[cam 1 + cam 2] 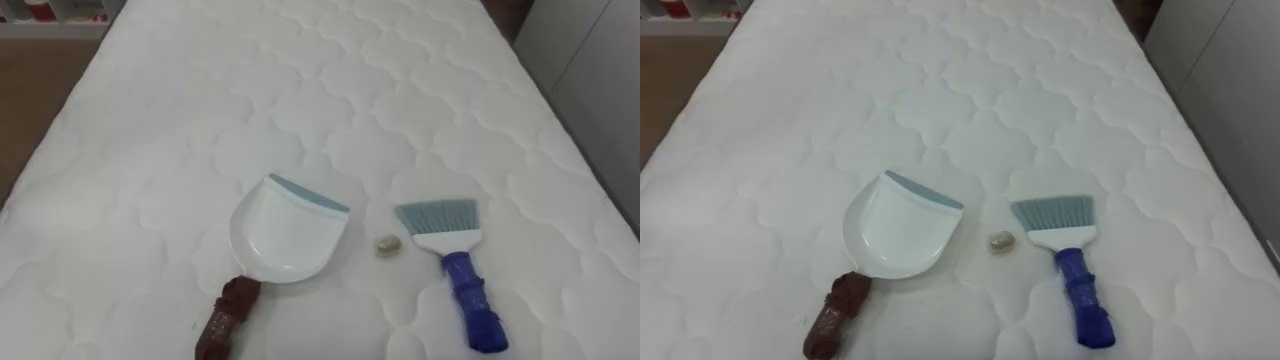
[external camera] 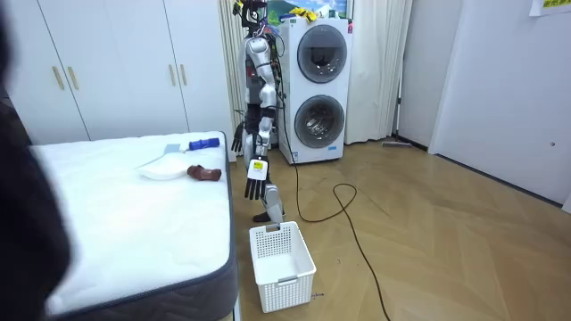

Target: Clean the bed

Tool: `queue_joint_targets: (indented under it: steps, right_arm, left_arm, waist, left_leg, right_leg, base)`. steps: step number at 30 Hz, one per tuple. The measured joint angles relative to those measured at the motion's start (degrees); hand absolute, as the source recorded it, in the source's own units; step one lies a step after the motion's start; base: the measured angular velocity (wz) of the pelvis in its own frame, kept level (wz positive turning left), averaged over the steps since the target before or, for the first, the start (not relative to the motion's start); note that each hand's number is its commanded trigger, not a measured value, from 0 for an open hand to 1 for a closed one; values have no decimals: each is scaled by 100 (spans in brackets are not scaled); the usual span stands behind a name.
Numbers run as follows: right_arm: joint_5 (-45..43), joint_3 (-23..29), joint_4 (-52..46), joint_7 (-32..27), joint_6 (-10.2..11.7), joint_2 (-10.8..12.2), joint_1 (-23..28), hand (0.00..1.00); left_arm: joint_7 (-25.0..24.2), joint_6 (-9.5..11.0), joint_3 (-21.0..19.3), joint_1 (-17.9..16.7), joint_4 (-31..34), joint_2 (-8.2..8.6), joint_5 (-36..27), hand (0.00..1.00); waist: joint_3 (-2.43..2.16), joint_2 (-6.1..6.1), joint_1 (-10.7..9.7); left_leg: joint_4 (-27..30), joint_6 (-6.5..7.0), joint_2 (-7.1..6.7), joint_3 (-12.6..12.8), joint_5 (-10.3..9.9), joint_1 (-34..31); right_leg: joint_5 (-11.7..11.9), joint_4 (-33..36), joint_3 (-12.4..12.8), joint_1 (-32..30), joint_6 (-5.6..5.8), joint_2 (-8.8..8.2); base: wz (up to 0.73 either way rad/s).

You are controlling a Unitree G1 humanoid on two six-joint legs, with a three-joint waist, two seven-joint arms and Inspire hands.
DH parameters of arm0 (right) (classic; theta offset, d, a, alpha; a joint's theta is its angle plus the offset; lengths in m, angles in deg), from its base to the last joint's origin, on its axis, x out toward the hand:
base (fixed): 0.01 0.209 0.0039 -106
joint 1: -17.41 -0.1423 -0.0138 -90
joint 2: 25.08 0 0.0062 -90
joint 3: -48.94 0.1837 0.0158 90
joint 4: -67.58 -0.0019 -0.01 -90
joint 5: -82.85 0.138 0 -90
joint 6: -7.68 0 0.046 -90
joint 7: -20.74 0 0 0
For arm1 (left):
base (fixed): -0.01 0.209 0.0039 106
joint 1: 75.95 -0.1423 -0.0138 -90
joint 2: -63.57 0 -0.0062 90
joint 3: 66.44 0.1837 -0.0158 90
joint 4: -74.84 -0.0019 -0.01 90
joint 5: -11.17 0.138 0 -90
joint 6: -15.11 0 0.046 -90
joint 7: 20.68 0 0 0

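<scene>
bed [image 1: 300,100] not clean yet: 1 crumb [image 1: 388,244] lies near, between dustpan [image 1: 285,235] on the left and brush [image 1: 450,255] on the right. left hand [image 2: 255,181] and right hand [image 2: 237,141] hang loose-fingered, empty. whole sweep left.

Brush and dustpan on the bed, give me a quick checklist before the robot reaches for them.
1. Brush free to grasp: ok, it lies alone on the mattress, blue handle toward the robot.
2. Dustpan free to grasp: ok, it lies flat, brown handle toward the robot.
3. Debris located: ok, it lies between dustpan and brush, touching neither.
4. Dustpan lip facing the debris: not ok, the lip points up the bed, away from it.
5. Left hand empty: ok, it hangs by the bed's end, fingers straight.
6. Right hand empty: ok.
</scene>
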Motion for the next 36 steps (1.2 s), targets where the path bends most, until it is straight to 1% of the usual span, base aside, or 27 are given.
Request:
queue_joint_targets:
  steps: [4, 8, 14, 22, 28, 31, 33, 34, 36]
  right_arm:
    - [-32, 1, 1, -6, 0, 0, -2, 0]
    - [-31, -4, 6, -29, -2, 0, -5, 0]
    - [-82, 1, 8, -85, -4, 0, -12, 0]
    - [-76, 2, 7, -216, 7, 7, -5, 0]
    - [-42, -69, 2, -270, 30, 12, -5, 0]
    - [-46, -66, 3, -285, 32, 11, 5, 0]
    - [-86, -54, 12, -314, 32, 4, -10, 0]
    - [-88, -55, 12, -314, 32, 0, -18, 0]
    - [-134, -42, 7, -314, 40, -4, -27, 0]
  left_arm:
    - [-58, -52, -5, 27, 0, 2, 7, 0]
    - [-140, -172, -4, 26, 1, 19, 4, 0]
    - [-149, -173, -34, 92, 1, 27, 3, 0]
    - [-86, -102, -128, 137, 6, 26, 1, 0]
    - [244, 125, -145, 150, 16, 20, -6, 0]
    - [423, 191, -269, 155, 190, 16, -10, 0]
    - [680, 352, -528, 203, 398, 17, -9, 0]
    - [754, 370, -584, 226, 471, 18, -10, 0]
    - [1029, 438, -758, 271, 1002, 22, -7, 0]
  waist:
    - [-2, -1, 20]
    - [-1, -6, 16]
    - [0, -6, 23]
    - [-4, -3, 19]
    - [-5, -7, 53]
    - [-6, -17, 47]
    - [-10, -23, 52]
    - [-10, -22, 52]
    - [-10, -18, 50]
  left_leg:
    - [1, 0, 0, -32, 0, -4]
    - [0, 0, 0, -41, 0, -2]
    - [-2, 0, -1, -42, 0, -6]
    - [-1, 0, -1, -39, 0, -2]
    - [-1, 0, -1, -41, 0, 1]
    - [0, 0, -1, -49, 0, -17]
    - [1, 0, -2, -67, 0, -47]
    - [1, 0, -2, -69, 0, -41]
    - [4, 0, -2, -69, 1, -33]
  right_leg:
    - [0, 4, -8, -30, -1, 0]
    - [1, -3, -14, -21, -1, 2]
    - [0, -5, 2, -31, 0, 1]
    - [0, 0, 0, -30, 0, 1]
    - [1, 2, 1, -30, -1, 4]
    - [1, 3, -15, -35, -1, 2]
    - [0, 4, -27, -42, -1, 0]
    - [0, 4, -24, -44, -1, 1]
    - [1, 13, -40, -44, -2, 0]
  base:
    - [0]
    - [0]
    - [0]
    - [0]
    - [0]
    - [1]
    - [2]
    - [0]
    - [0]
